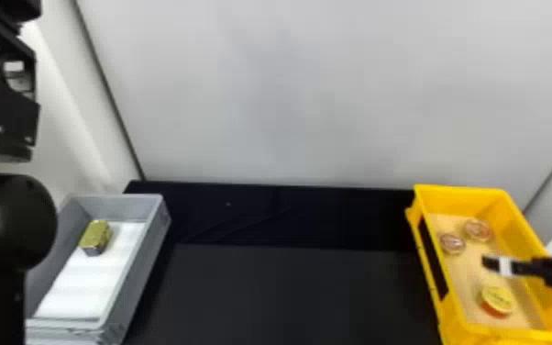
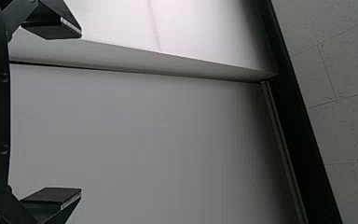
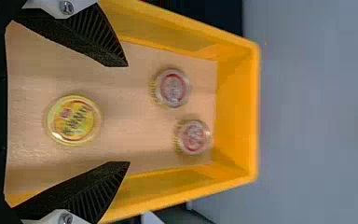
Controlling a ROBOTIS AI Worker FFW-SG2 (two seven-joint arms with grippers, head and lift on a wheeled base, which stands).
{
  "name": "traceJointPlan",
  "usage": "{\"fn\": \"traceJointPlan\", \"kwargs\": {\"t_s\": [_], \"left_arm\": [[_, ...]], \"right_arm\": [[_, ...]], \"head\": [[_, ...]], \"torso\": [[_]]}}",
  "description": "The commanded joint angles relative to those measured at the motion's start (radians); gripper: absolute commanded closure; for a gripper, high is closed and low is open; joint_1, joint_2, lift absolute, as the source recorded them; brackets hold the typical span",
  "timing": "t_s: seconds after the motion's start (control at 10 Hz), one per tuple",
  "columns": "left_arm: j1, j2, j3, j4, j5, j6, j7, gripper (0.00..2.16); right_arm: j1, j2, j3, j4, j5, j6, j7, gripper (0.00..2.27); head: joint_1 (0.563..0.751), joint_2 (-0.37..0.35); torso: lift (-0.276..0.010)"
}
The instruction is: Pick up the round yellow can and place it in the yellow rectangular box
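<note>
Placement stage, judged complete: round yellow can (image 3: 73, 120) resting in the yellow rectangular box (image 1: 463, 200), which sits at four o'clock in the head view; can toward the box's six o'clock end. Right gripper (image 3: 127, 114): over the box, fingers apart, gripping nothing. Left gripper (image 2: 81, 112): fingers apart, empty, on the left arm (image 1: 4, 110) parked at ten o'clock in the head view. Next move, as judged: raise right gripper clear of box walls, can undisturbed. Can's appearance: squat, lid up, printed yellow top, glossy rim, orange-red side
</note>
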Motion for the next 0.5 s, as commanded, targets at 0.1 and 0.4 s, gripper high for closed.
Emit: {"fn": "traceJointPlan", "kwargs": {"t_s": [0.1, 0.4], "left_arm": [[0.008, -0.003, 0.004, 0.0, 0.0, 0.0, 0.0, 0.09], [0.008, -0.003, 0.007, 0.0, 0.0, -0.002, 0.0, 0.09]], "right_arm": [[0.007, 0.003, 0.024, -0.439, -0.188, 0.021, -0.265, 0.07], [-0.059, 0.0, 0.174, -0.709, -0.283, -0.128, -0.636, 0.09]], "head": [[0.663, 0.054], [0.663, 0.054]], "torso": [[-0.002], [-0.002]]}}
